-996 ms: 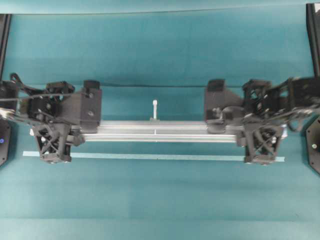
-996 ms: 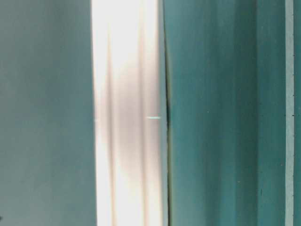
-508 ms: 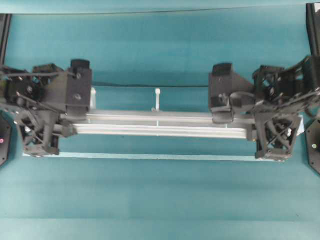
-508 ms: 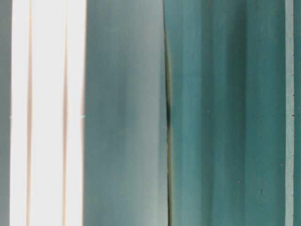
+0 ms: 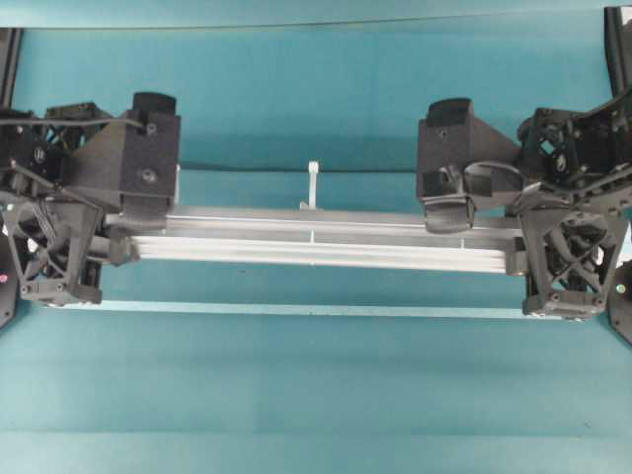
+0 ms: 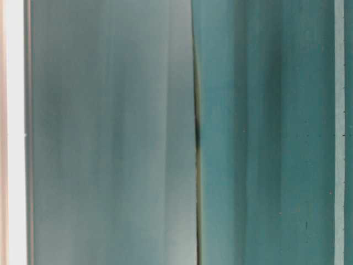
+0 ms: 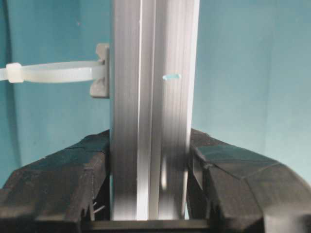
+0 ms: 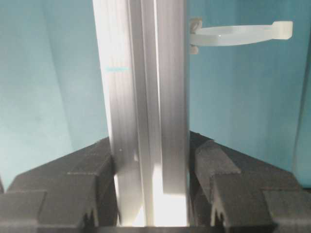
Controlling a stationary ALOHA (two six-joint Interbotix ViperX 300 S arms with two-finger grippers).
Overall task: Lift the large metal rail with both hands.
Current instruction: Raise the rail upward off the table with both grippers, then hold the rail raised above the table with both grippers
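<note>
From above, rail: the large metal rail (image 5: 316, 244) runs left to right across the middle, its shadow falling apart from it on the teal desk (image 5: 316, 395).
From above, left pincer: the left pincer (image 5: 94, 247) clamps the rail's left end, one finger on each long side.
From above, right pincer: the right pincer (image 5: 533, 259) clamps the right end the same way.
From above, strip: a thin pale strip (image 5: 296, 309) lies flat on the desk, parallel to the rail and nearer the bottom edge.
From above, tie: a white cable tie sticks out from the rail's far edge near the middle.
Desk level: blurred; a bright band at the left edge, too unclear to name.
Left wrist: black fingers (image 7: 73, 179) press both sides of the rail; a white tie (image 7: 58, 72) juts left.
Right wrist: black fingers (image 8: 233, 179) grip both sides of the rail.
</note>
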